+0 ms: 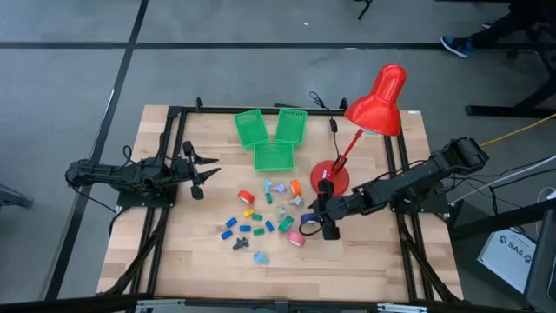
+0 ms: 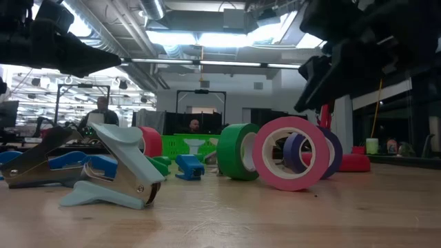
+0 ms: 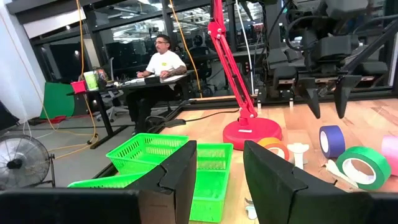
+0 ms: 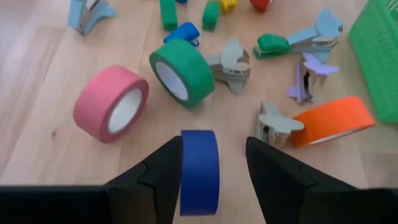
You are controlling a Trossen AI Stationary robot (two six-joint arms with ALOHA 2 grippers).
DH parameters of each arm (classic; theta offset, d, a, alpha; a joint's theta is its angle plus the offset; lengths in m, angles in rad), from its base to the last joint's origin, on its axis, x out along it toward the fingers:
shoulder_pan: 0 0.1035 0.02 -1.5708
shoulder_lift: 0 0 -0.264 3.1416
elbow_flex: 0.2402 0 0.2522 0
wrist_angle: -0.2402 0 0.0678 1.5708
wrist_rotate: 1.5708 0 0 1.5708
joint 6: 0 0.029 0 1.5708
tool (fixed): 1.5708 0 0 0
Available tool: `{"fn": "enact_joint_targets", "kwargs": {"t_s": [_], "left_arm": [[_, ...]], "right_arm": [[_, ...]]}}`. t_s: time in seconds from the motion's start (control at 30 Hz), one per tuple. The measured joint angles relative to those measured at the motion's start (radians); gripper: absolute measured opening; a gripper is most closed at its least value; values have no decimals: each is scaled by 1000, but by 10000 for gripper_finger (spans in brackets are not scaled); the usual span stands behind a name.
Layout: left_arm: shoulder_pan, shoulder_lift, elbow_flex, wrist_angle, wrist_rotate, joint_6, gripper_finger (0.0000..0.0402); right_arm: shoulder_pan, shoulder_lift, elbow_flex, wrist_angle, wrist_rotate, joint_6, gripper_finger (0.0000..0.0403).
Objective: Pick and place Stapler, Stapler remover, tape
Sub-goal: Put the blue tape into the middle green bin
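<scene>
On my counter (image 1: 373, 269) a red lamp (image 1: 375, 106) stands at the far right, its round base (image 1: 331, 176) on the wood. Three green baskets (image 1: 269, 135) cluster at the far middle. Beyond the counter, a person (image 3: 163, 62) sits at a desk (image 3: 134, 84), with a fan (image 3: 23, 162) on the floor.

Blue tape roll (image 4: 199, 169) stood on edge right between the right end effector (image 4: 208, 174) fingers. Pink roll (image 4: 111, 103) and green roll (image 4: 181, 71) sat upright just ahead, orange roll (image 4: 333, 119) lay tilted off to one side.
</scene>
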Motion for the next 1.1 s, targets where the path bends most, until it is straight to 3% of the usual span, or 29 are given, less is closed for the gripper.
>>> {"fn": "enact_joint_targets", "kwargs": {"t_s": [1.1], "left_arm": [[0, 0, 0, 0, 0, 0, 127]], "right_arm": [[0, 62, -1, -32, -53, 74, 180]]}}
